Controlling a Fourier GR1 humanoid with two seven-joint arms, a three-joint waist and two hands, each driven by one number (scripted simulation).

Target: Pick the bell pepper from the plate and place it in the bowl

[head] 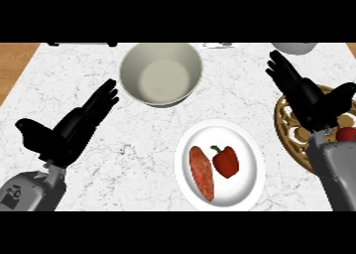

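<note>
We see the right hand [312, 96] and right forearm [345, 173] covering much of a round wooden rack [285, 121], which also runs off the right edge. A red item [349, 133] on it is half hidden and we cannot tell what it is. At top, a grey rounded object [294, 47], a dark object [82, 44] and a small pale thing [218, 45] are cut off and unidentifiable. The left forearm [30, 191] is cut at the lower edge.
</note>
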